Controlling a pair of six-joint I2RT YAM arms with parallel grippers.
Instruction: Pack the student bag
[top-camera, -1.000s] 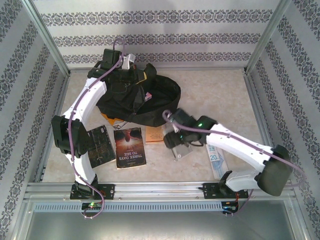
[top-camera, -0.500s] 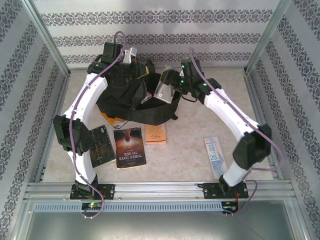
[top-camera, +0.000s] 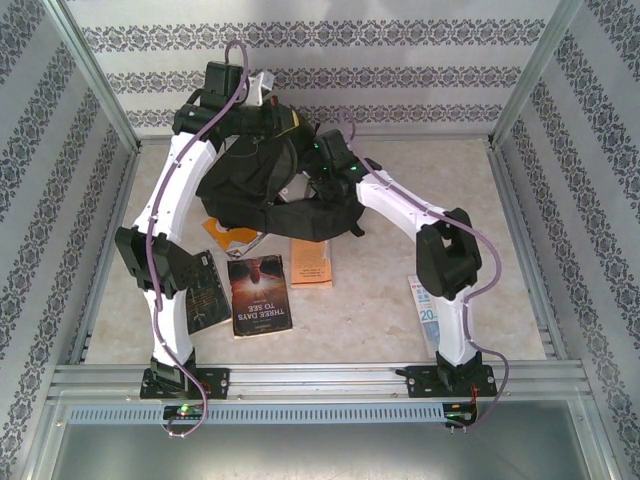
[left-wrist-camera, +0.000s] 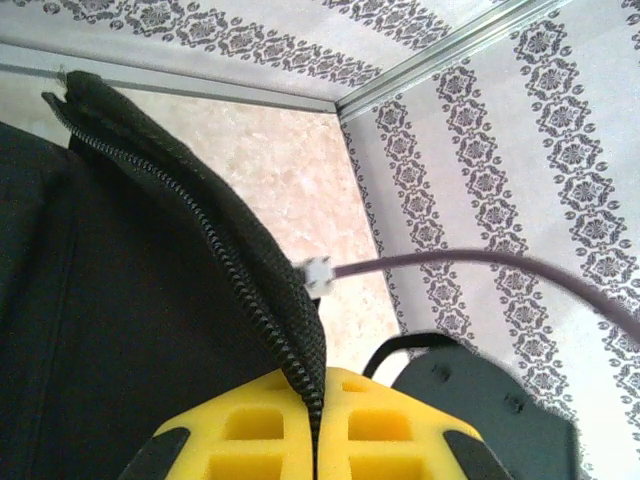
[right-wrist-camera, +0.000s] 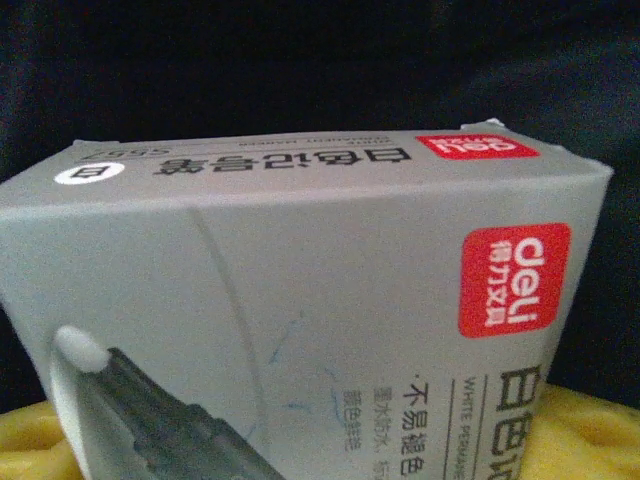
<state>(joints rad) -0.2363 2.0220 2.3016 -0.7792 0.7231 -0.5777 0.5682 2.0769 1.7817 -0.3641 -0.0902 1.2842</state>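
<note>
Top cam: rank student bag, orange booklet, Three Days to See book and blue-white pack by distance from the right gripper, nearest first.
1. student bag: far centre, the right gripper is at its opening.
2. orange booklet: centre, just in front of the bag.
3. Three Days to See book: left of the booklet, closer to the near edge.
4. blue-white pack: near right.

The pale marbled worktop (top-camera: 420, 190) carries the black student bag (top-camera: 250, 190) near its far edge, left of centre. Toward the near edge lie a dark book (top-camera: 205, 290), a paperback (top-camera: 260, 293) and an orange booklet (top-camera: 311, 263), with a blue-and-white pack (top-camera: 430, 320) toward the right edge
</note>
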